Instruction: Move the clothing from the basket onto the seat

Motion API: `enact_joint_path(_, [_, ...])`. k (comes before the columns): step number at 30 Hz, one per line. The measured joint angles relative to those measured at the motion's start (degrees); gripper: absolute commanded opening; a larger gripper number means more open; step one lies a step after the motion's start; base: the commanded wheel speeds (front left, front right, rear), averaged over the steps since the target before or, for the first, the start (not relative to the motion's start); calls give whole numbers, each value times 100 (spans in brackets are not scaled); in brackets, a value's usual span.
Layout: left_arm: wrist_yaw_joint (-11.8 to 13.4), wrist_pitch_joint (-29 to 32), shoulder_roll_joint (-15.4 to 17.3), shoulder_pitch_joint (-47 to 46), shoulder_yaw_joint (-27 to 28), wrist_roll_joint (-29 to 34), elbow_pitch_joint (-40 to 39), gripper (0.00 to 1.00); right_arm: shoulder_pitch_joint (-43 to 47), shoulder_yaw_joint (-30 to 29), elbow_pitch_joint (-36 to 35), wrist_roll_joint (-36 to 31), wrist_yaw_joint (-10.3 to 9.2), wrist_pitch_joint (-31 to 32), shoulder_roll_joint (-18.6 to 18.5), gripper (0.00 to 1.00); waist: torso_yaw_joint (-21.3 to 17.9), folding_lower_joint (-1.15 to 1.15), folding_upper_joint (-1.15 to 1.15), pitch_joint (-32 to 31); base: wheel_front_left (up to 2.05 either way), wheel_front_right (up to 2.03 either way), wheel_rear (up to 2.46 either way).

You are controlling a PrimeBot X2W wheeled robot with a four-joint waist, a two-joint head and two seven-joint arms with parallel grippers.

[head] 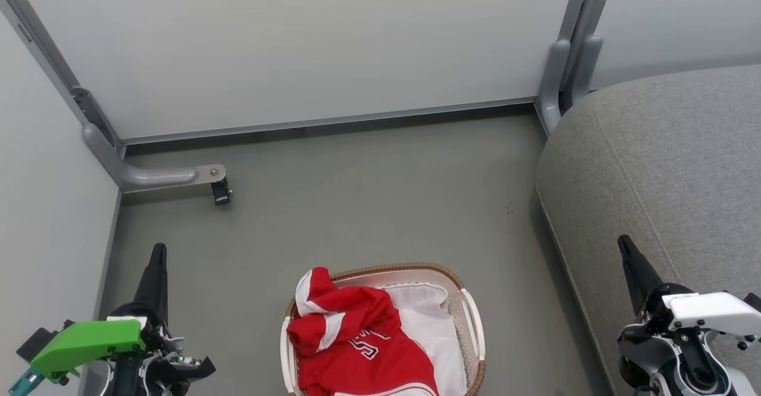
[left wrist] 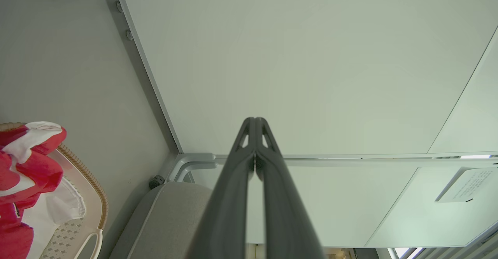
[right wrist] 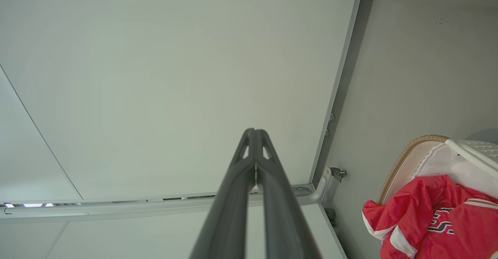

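The red-and-white clothing lies heaped in the oval white basket on the floor at bottom centre, one piece draped over the brown rim; a white numeral shows on the jersey. A white cloth liner lies beneath. The grey seat fills the right side. My left gripper stands shut at lower left, well left of the basket, holding nothing. My right gripper is shut over the seat's edge, right of the basket. The clothing and basket show in the left wrist view, and clothing in the right wrist view.
Pale partition walls stand behind and at left, on grey metal feet; a small caster sits on the floor at left, and a post foot beside the seat. Grey floor lies between basket and wall.
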Motion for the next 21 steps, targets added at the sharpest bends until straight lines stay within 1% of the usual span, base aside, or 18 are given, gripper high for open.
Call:
enact_joint_path(18, [0,0,0,0,0,0,0,0,0,0,0,0,0,0,0,0,0,0,0,0,0,0,0])
enact_joint_path(19, [1,-1,-1,3,0,0,10,100,3,0,11,0,0,0,2,100,0,0,0,0,0,0,0])
enact_joint_path(21, [1,-5,-15,53,-8,0,99,100,61,5,90,0,0,-1,30,100,0,0,0,0,0,0,0])
